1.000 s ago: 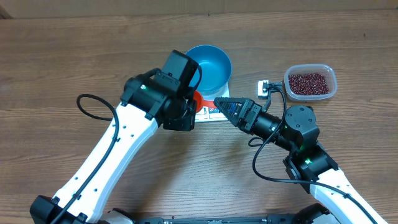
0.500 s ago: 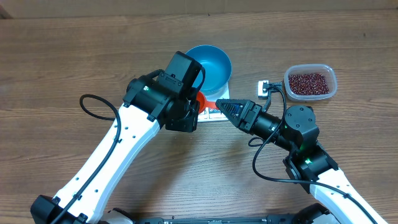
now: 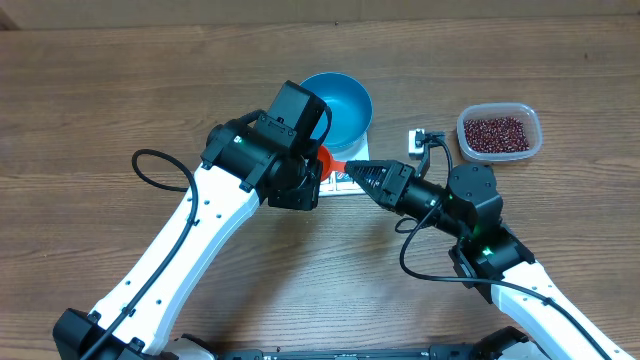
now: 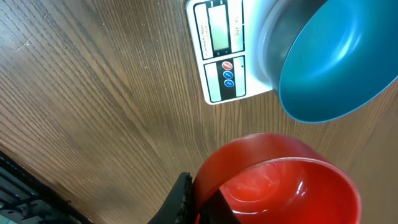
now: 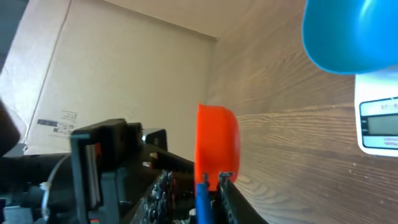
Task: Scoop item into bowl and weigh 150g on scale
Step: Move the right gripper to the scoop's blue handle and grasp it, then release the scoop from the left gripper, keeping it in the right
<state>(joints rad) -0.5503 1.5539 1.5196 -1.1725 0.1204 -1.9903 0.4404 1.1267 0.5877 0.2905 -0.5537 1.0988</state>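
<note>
The blue bowl (image 3: pixel 340 103) sits empty on the white scale (image 3: pixel 338 184), also seen in the left wrist view as bowl (image 4: pixel 336 62) and scale (image 4: pixel 221 50). My left gripper (image 4: pixel 199 202) is shut on the rim of an empty red scoop cup (image 4: pixel 280 186), held just in front of the scale (image 5: pixel 379 124). My right gripper (image 3: pixel 352 172) points at the cup (image 3: pixel 322 159) from the right. Its fingers (image 5: pixel 227 190) straddle a blue stem under the cup (image 5: pixel 216 146), with a gap left on one side. The beans (image 3: pixel 495 133) lie far right.
A clear plastic tub (image 3: pixel 535 142) holds the beans at the right. A small white camera with a black cable (image 3: pixel 420 140) sits on my right arm between the tub and the scale. Both arms crowd the space in front of the scale. A cardboard wall (image 5: pixel 124 74) stands behind.
My right gripper has stayed at the red scoop and its jaws have narrowed a lot. The left arm held the scoop steady.
</note>
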